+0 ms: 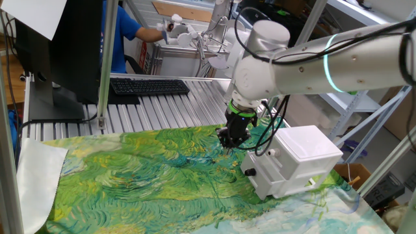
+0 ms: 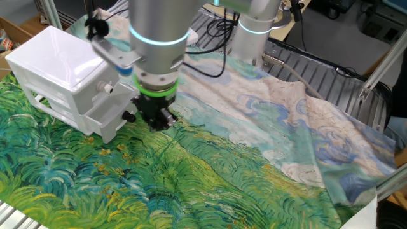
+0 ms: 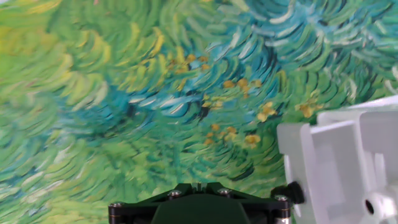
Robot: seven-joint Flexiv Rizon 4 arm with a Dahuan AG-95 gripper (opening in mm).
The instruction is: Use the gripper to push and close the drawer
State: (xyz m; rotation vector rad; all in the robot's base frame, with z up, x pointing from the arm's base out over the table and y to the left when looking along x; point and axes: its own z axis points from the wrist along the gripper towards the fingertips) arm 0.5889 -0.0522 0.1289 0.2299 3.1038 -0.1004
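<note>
1. Painted cloth (image 1: 143, 175) in swirling greens and blues covers the desk (image 1: 162, 104), whose ribbed metal top shows bare at the far edge, where a black keyboard (image 1: 149, 86) lies.
2. On the cloth sits a white two-drawer box (image 1: 296, 159); its lower drawer (image 1: 270, 179) stands pulled out from the front, proud of the upper drawer (image 1: 270, 154).
3. Hanging low over the cloth just in front of that box is the hand (image 2: 159, 119) (fingers pointing down, nothing held); its fingers are together.
4. In the hand view the lower drawer's black knob (image 3: 293, 192) lies at about four o'clock, close by.
5. I judge that the push must run along the drawer's slide axis, straight into the box front.
</note>
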